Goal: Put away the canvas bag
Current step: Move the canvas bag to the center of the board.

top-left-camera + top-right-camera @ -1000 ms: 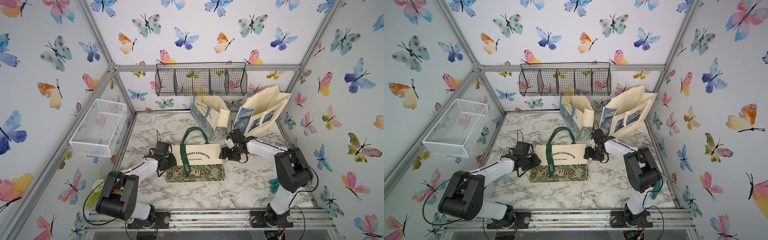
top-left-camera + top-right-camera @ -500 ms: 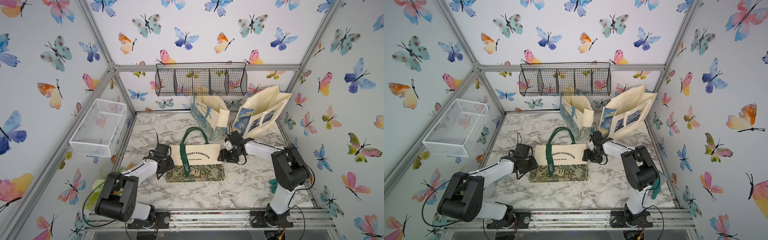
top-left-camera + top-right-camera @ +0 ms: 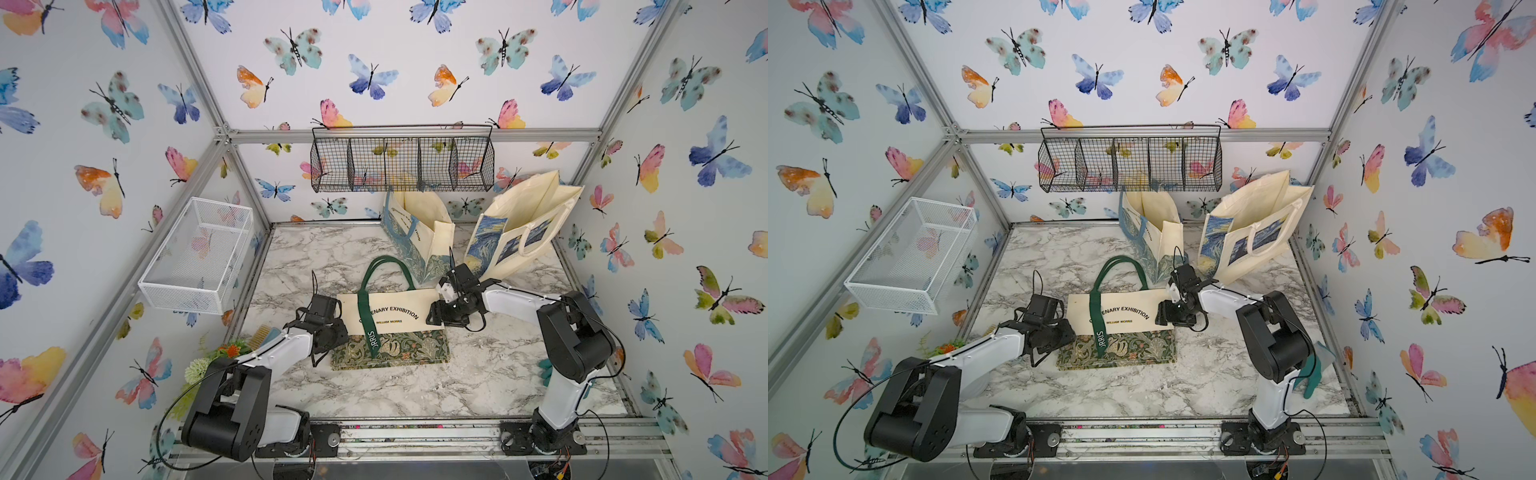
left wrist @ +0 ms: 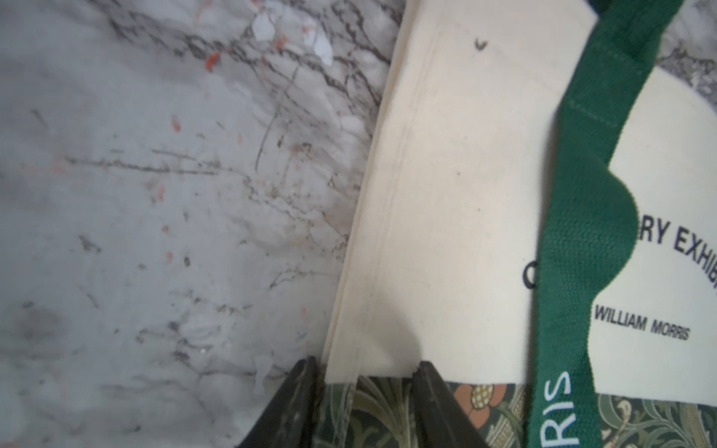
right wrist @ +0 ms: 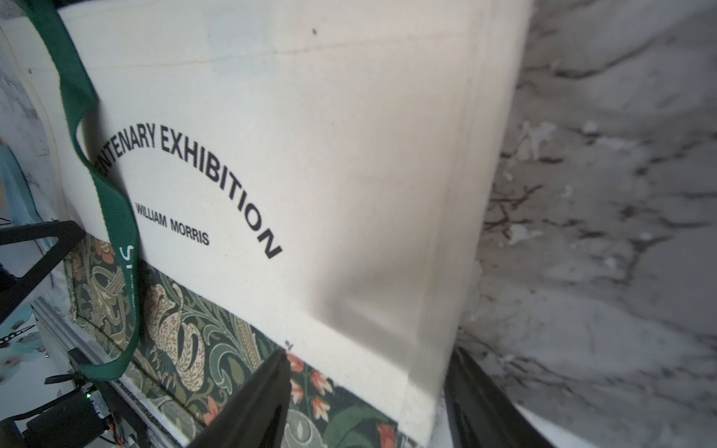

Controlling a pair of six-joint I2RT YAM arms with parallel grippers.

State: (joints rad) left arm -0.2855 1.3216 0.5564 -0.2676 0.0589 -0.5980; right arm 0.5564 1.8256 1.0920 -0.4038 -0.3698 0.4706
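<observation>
Canvas bag [image 3: 390, 316] lies flat mid-table on the scuffed marble top [image 3: 374, 390]. Left gripper [image 4: 364, 372] & right gripper [image 5: 368, 360] each straddle a side edge, fingers apart, nothing pinched. Butterfly walls [image 3: 374, 75] all round. Black wire rack [image 3: 401, 164] hangs at the back, w/ floral tote [image 3: 419, 237] & starry tote [image 3: 523, 224] standing below.

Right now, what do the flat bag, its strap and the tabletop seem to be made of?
Bag: cream canvas-like cloth, matte, with stitched seams; lower band printed with leaves.
Strap: green woven webbing, ribbed weave visible.
Tabletop: marble-look, probably a printed film, since white flakes peel off it.
</observation>
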